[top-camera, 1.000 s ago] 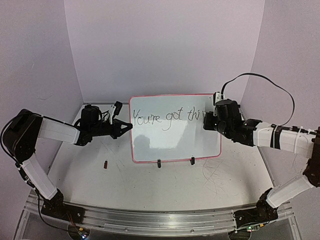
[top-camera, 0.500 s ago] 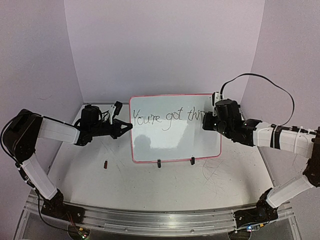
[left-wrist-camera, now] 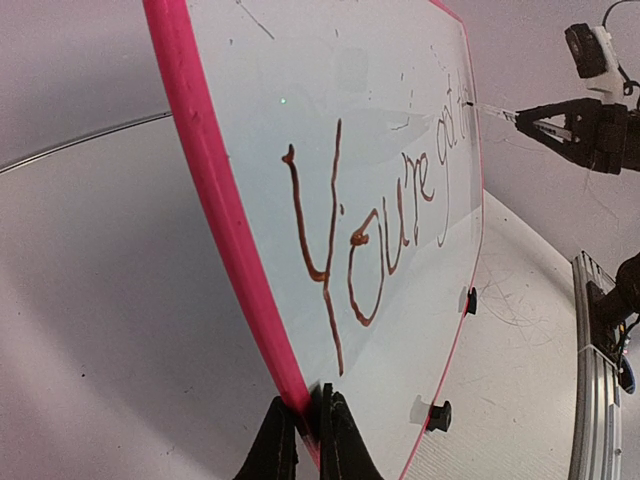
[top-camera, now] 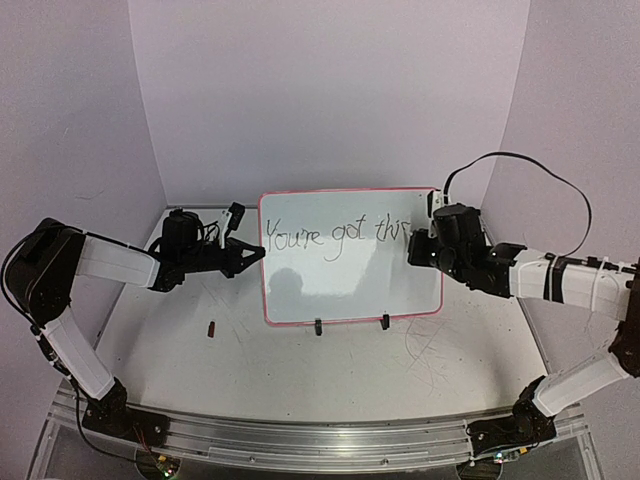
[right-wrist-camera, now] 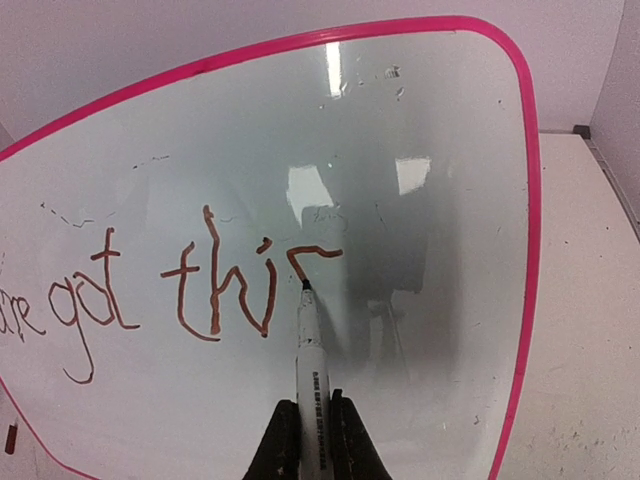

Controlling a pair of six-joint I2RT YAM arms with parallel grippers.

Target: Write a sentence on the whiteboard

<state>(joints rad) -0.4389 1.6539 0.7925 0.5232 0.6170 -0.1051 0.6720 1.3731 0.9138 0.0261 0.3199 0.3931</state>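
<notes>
The whiteboard (top-camera: 350, 275) stands upright on two black clip feet at the table's middle back. It also shows in the left wrist view (left-wrist-camera: 400, 120) and the right wrist view (right-wrist-camera: 420, 130). My left gripper (top-camera: 258, 254) (left-wrist-camera: 306, 435) is shut on its pink left edge. My right gripper (top-camera: 412, 246) (right-wrist-camera: 311, 440) is shut on a white marker (right-wrist-camera: 308, 370). The marker's tip touches the board at the partly drawn last letter. The sentence (top-camera: 335, 236) reads "You're got thi" plus the top of an "s" (right-wrist-camera: 310, 258).
A small dark marker cap (top-camera: 211, 328) lies on the scratched tabletop (top-camera: 330, 370) left of the board. Purple walls close in the back and both sides. A metal rail (top-camera: 320, 440) runs along the near edge.
My right gripper has shifted slightly right and down along the board, and the marker has added the start of the last letter after "thi". The left arm has not moved.
</notes>
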